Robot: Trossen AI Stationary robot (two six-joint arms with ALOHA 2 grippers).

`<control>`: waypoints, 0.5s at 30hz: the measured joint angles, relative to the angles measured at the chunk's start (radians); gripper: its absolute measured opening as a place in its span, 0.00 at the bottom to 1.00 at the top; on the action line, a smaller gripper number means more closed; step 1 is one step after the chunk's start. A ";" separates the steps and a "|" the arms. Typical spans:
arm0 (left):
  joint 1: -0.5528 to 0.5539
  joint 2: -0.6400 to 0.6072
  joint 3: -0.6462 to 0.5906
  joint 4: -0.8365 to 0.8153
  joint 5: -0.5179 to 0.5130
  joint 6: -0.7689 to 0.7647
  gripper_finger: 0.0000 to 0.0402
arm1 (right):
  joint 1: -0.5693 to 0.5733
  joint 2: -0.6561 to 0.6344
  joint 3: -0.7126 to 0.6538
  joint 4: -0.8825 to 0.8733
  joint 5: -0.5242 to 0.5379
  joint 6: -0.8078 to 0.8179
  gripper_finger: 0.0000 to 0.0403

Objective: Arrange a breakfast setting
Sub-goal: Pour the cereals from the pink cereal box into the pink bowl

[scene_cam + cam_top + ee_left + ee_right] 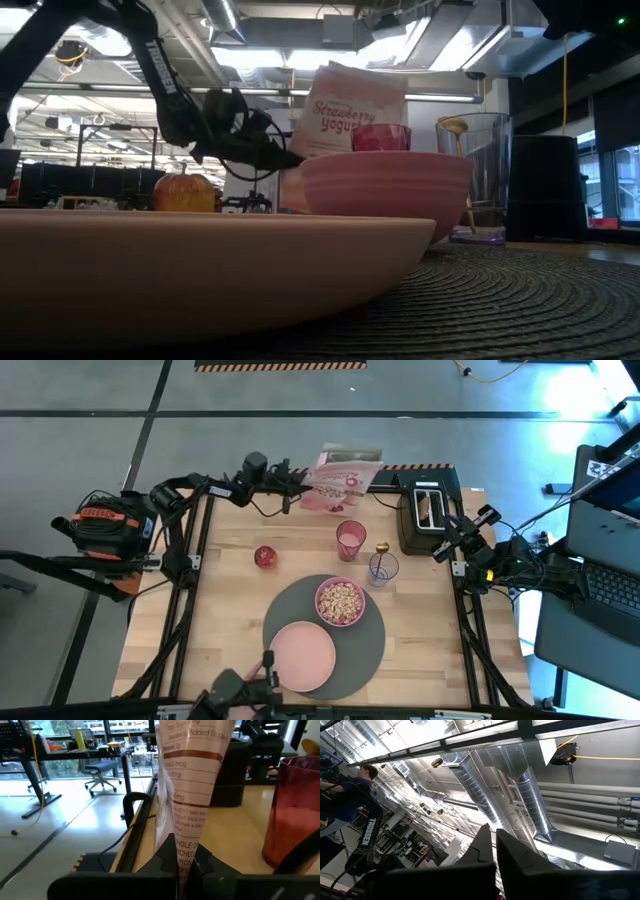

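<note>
The pink-and-white strawberry yogurt pouch, a soft one [343,477], is at the table's far edge, tilted in the low view [345,105]. My left gripper [300,487] is shut on its left side. A round dark-grey mat [365,650] carries a pink bowl of cereal [340,601] and a larger pink plate [303,655]. Beyond the mat stand a pink tumbler [351,539] and a clear glass [383,570] with a small spoon [381,548] in it. A red apple [265,556] lies to the left. My right gripper [494,832] is shut and empty at the table's right edge, pointing up. My left gripper pinches the pouch's narrow side edge [183,862] between its two fingers, coming level from the table's left. The pouch stands up past the fingers, tilted. The bowl hides its bottom in the low view, so I cannot tell whether it rests on the table.
A black toaster [425,512] stands at the far right of the table, next to the pouch and behind the glass, with a pale slice in its slot. Bare wood lies at the table's near left and near right. A person shows far off in the right wrist view [350,785].
</note>
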 joint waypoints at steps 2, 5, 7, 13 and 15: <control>-0.006 0.003 0.000 0.011 0.001 -0.004 0.00 | 0.000 0.000 0.000 0.000 0.000 0.000 0.00; -0.014 0.003 0.000 0.007 0.012 -0.003 0.00 | 0.000 0.000 0.000 0.001 0.000 0.000 0.00; -0.016 0.003 0.000 0.005 0.028 -0.003 0.00 | 0.000 0.000 0.000 0.001 0.000 0.000 0.00; -0.015 0.003 0.000 -0.001 0.032 -0.006 0.00 | 0.000 0.000 0.000 0.001 0.000 0.000 0.00; -0.015 0.003 0.000 -0.003 0.032 -0.012 0.00 | 0.000 0.000 0.000 0.001 0.000 0.000 0.00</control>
